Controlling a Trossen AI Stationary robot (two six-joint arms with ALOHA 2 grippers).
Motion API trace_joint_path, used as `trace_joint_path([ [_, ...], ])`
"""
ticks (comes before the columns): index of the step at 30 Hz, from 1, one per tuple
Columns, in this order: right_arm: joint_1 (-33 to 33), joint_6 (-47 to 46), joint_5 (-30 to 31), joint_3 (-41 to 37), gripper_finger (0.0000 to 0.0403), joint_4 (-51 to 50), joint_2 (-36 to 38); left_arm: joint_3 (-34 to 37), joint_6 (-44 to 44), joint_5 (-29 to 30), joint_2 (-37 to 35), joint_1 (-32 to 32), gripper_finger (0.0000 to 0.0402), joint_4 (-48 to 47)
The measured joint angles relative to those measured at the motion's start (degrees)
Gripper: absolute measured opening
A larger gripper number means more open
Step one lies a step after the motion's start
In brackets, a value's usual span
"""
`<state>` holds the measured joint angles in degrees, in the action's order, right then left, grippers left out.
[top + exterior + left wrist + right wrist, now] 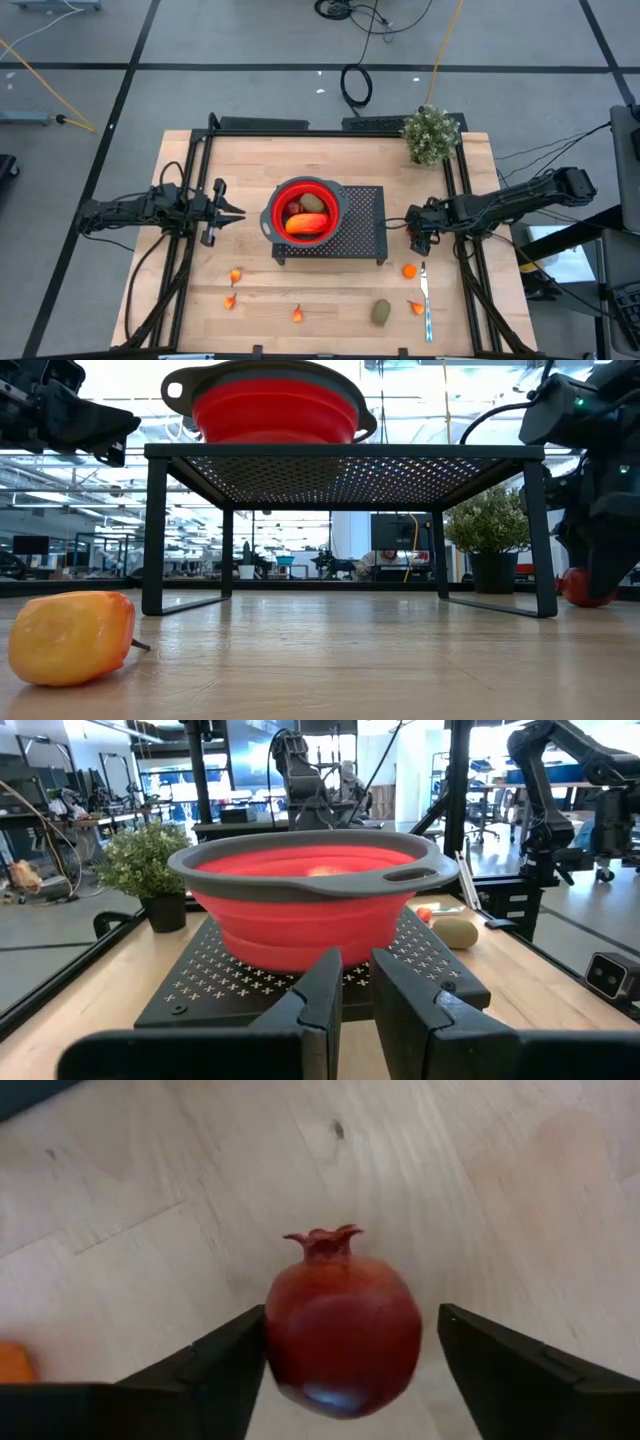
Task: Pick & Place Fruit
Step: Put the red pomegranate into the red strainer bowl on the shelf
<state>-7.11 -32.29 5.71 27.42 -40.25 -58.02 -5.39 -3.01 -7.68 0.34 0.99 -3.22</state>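
A dark red round fruit (pixel 343 1335) with a small crown lies on the table, also seen in the low view (pixel 578 589). My right gripper (pixel 350 1370) (pixel 418 238) points down over it, open, one finger on each side. A red bowl (pixel 305 210) with a grey rim sits on a black perforated rack (pixel 360 225). It holds a long orange piece (pixel 308 224) and a brownish-green oval (pixel 313 202). Another brownish-green oval (pixel 381 313) and small orange bits (pixel 409 270) (pixel 235 275) (pixel 297 315) lie on the near table. My left gripper (pixel 355 990) (pixel 232 211) hovers left of the bowl, fingers almost together, holding nothing. My right gripper has one finger (pixel 235 1365) right against the fruit's side (pixel 280 1340); I cannot tell whether it touches. The other finger (pixel 500 1365) stands clear of the fruit. The fruit rests on its side on the table.
A slim silver utensil with a light-blue handle (pixel 426 300) lies near the right gripper. A bushy potted plant (pixel 432 135) stands at the far right corner. An orange-yellow piece (pixel 70 638) lies close to the low camera. Black frame rails run along both table sides.
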Motion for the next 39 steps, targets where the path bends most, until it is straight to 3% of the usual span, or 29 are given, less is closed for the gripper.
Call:
trace_joint_path([
  [11,0.00,-9.23,-1.37,0.00,0.0172,-0.26,3.15,0.00,-0.07,0.02,0.00,0.00,0.0058,0.00],
  [28,0.00,-26.24,-0.84,2.89,0.0175,-0.26,13.22,-0.02,0.17,0.04,0.00,0.00,0.0058,-1.22],
  [39,0.02,-23.39,13.01,10.07,0.0175,3.91,19.78,-0.02,0.31,0.04,0.02,0.00,0.0058,-1.29],
])
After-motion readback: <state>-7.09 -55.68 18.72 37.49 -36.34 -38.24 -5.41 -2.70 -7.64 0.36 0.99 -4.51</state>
